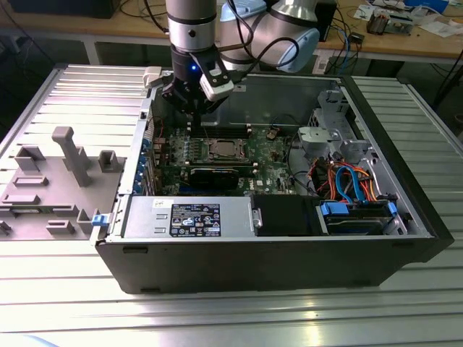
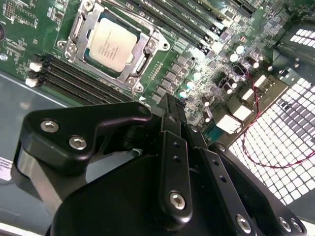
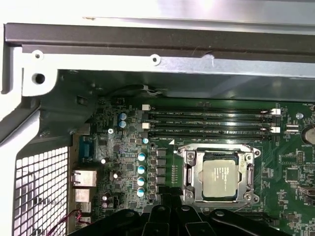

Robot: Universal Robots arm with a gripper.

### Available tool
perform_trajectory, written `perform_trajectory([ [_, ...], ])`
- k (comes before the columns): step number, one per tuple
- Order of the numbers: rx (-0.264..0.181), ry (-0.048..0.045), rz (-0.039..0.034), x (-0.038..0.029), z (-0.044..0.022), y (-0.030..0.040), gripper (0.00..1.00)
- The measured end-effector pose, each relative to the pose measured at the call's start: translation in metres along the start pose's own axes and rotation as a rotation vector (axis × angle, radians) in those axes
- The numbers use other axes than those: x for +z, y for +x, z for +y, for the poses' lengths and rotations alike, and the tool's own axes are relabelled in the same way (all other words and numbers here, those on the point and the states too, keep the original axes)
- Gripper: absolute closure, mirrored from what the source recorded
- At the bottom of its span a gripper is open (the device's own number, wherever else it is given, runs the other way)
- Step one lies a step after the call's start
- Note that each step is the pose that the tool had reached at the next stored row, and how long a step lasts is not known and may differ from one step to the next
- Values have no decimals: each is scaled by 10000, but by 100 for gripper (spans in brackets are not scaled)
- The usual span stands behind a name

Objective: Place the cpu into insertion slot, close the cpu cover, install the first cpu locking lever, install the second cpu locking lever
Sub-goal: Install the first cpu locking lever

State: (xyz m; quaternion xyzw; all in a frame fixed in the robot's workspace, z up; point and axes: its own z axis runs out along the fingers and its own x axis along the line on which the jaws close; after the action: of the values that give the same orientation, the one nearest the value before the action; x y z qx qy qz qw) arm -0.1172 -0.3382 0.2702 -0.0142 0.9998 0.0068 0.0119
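Note:
The cpu [image 1: 221,150] [image 2: 110,42] [image 3: 220,178] lies flat in its socket on the green motherboard [image 1: 271,163] inside the open computer case. The cpu cover [image 2: 142,49] [image 3: 189,169], a silvery frame, lies down around it, the chip showing through its window. My gripper [image 1: 194,116] [image 2: 170,105] [image 3: 167,204] hangs above the board, beside the socket toward the exterior view's left and the case's back wall. Its black fingers are shut and hold nothing. It touches neither the cpu nor the cover.
The case's rear wall [image 3: 162,64] and perforated panel [image 3: 39,187] stand close to the gripper. Memory slots [image 3: 211,123] run beside the socket. A power supply [image 1: 188,217] and a drive cage with blue and orange cables [image 1: 354,188] fill the front. A grey fixture [image 1: 51,181] lies at the exterior view's left.

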Motion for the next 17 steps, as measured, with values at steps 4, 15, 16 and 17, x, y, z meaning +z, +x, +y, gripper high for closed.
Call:
perform_trajectory([
  [4,-59,-1,0,16,59,12,89],
  [15,-68,-3,-4,54,208,39,89],
  [16,-71,-2,-4,57,214,40,89],
  [17,-74,-3,-6,59,219,42,89],
])
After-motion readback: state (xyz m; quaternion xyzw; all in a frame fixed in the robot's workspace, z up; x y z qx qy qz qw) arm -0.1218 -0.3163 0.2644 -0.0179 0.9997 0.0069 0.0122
